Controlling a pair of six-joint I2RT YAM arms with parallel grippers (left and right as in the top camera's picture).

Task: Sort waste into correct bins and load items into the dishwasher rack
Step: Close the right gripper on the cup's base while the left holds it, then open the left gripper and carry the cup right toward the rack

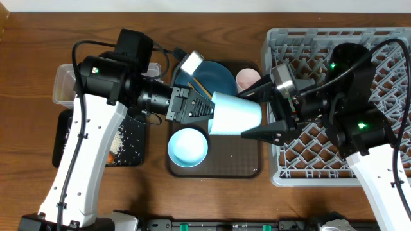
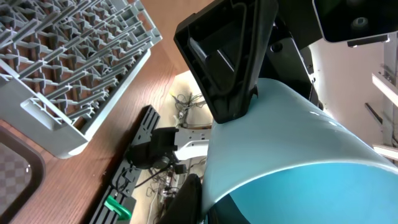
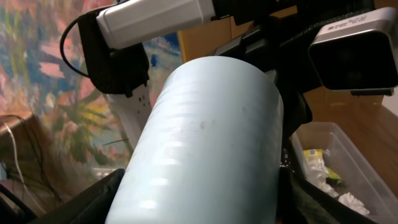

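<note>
The small light-blue cup [image 1: 234,114] lies on its side in the air above the brown serving tray. My left gripper [image 1: 204,110] is shut on its rim, one finger outside the wall [image 2: 202,205]. My right gripper [image 1: 243,115] has a finger on each side of the cup's base end and is not yet shut on it [image 3: 199,199]. The cup fills the left wrist view [image 2: 298,143] and the right wrist view [image 3: 205,143]. The pale-blue bowl [image 1: 187,146], dark-blue plate [image 1: 215,76], pinkish-white cup [image 1: 247,78] and chopsticks [image 1: 199,83] are on the serving tray. The grey rack [image 1: 302,38] stands to the right.
The brown serving tray [image 1: 237,160] lies under the cup. The clear tub [image 1: 64,80] at far left holds a yellow-green wrapper [image 3: 311,155] and white napkin [image 3: 351,202]. The black tray [image 1: 128,144] below it holds rice grains and an orange stick [image 1: 112,156]. The rack's corner also shows in the left wrist view [image 2: 74,56].
</note>
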